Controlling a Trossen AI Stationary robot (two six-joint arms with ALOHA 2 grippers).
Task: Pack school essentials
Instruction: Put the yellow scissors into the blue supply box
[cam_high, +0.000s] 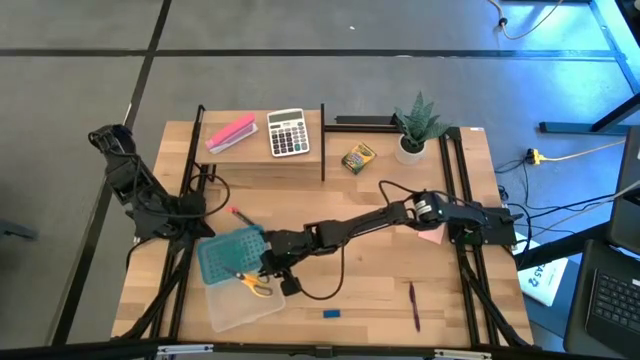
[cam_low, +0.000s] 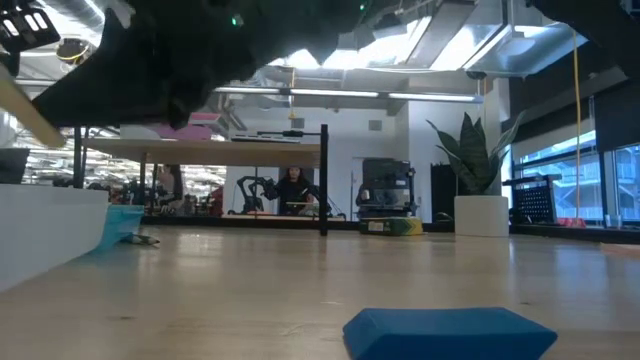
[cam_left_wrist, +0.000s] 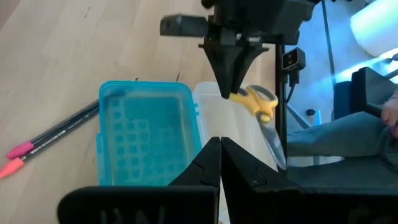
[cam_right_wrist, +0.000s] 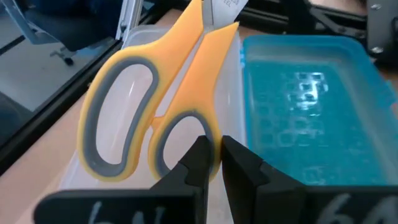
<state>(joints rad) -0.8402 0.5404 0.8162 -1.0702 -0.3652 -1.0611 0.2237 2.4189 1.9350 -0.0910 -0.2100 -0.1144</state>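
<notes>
Though drawn to a thin slit, pinching one yellow handle loop of the small scissors (cam_right_wrist: 155, 118) at the very tips: jaws of the right gripper (cam_right_wrist: 214, 149), reached across from the right side and low over the clear tray (cam_high: 235, 308) of an open pencil case. Scissors tilted, handles up at the jaws, blades pointing out to the left above the case. Hinged just beside the tray and lying open on the bench (cam_high: 380, 290): translucent blue lid (cam_high: 228, 255). Near the lid's far edge, on bare wood, two dark pens, one pink-tipped, one orange-red-tipped. Close by at the left, looking toward the case, left gripper (cam_left_wrist: 219, 163), jaws pressed together on nothing. Well apart toward the front edge, tiny blue eraser (cam_high: 331, 314); near it, to the right, thin dark-red pen (cam_high: 414, 305). At the back, yellow-green crayon box (cam_high: 358, 158) on the bench beside a raised shelf; on the shelf, grey calculator (cam_high: 288, 132) and pink block (cam_high: 231, 133); farther right, potted plant (cam_high: 415, 130).
</notes>
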